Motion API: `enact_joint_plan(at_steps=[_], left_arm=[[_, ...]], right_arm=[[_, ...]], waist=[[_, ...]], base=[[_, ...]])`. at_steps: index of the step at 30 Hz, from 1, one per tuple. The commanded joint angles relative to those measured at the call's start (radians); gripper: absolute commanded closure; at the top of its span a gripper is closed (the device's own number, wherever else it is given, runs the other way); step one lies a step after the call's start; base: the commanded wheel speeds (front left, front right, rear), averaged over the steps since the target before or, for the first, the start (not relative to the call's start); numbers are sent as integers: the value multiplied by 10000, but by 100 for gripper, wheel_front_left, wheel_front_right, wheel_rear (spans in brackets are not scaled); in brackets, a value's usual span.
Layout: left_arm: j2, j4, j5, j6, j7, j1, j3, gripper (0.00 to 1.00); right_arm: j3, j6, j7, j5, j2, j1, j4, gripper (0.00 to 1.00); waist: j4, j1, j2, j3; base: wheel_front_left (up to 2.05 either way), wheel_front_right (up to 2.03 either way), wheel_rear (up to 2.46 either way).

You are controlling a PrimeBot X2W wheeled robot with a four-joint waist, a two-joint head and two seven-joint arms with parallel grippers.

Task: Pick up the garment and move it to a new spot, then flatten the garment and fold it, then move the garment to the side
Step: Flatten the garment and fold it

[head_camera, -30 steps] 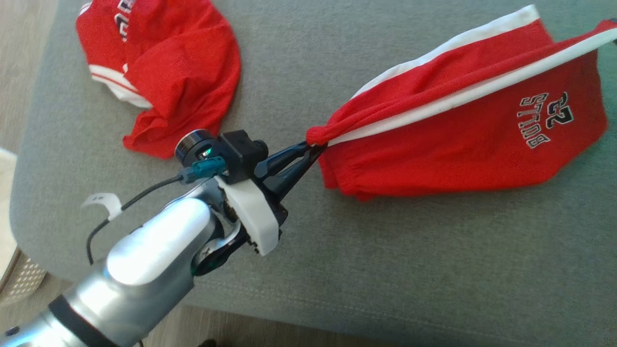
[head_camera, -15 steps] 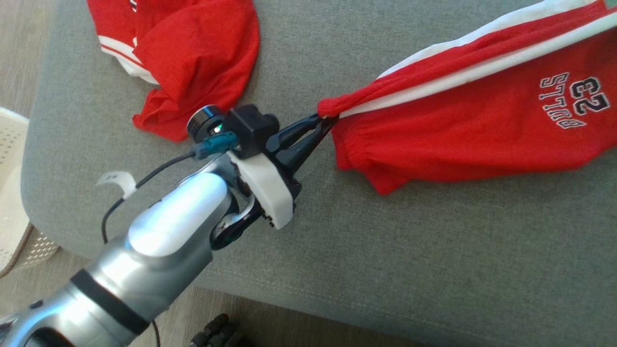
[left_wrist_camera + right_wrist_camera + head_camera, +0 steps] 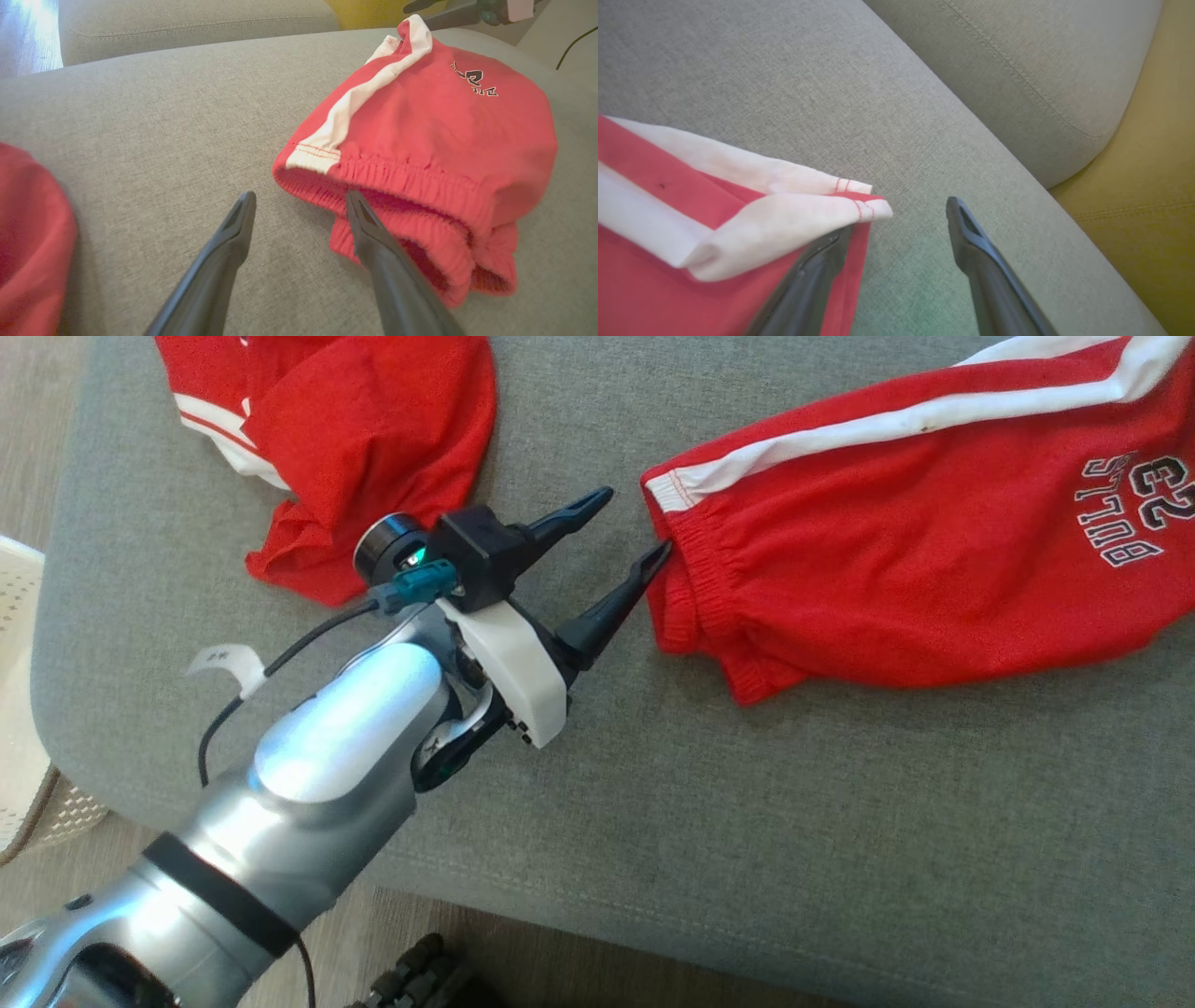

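My left hand (image 3: 638,525) is spread wide and grips nothing; one of its dark fingers has its tip right at the gathered elastic waistband of the red cotton shorts with the white side stripe (image 3: 887,579), the other stands clear over bare cloth. My right hand (image 3: 901,217) is just as wide open with nothing pinched, though the white-striped hem corner of the shorts (image 3: 644,289) drapes over one finger. The shorts lie spread on the grey woven sofa cushion (image 3: 747,821), waistband toward my left hand, their black "BULLS 23" lettering facing up. Beyond my left wrist a second crumpled red garment with white bands (image 3: 373,439) rests on the same cushion, apart from the shorts. A white perforated basket (image 3: 19,709) stands off the cushion's edge.
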Motion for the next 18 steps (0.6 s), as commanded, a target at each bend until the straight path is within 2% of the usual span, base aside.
enact_joint_plan(at_steps=[1,5,9,18], left_arm=[[238,-108,-27,-19,-129,-344,393,0],[203,-54,-79,39,-172,-195,583,0],[272,-110,-238,292,-206,135,1144,0],[241,-1562,-227,1112,-216,1640,3990,0]], right_arm=[[-76,19,-426,-194,-61,-7,159,0],[-345,19,-1076,-280,156,147,785,0],[-987,19,-1930,-162,669,670,1673,0],[-2992,19,-4397,-294,2428,2038,3346,0]], waist=[[-30,-1,0,-36],[-87,-1,0,-240],[-259,-1,0,-670],[-981,-1,0,-2005]], base=[[0,0,0],[0,0,0],[0,0,0],[0,0,0]])
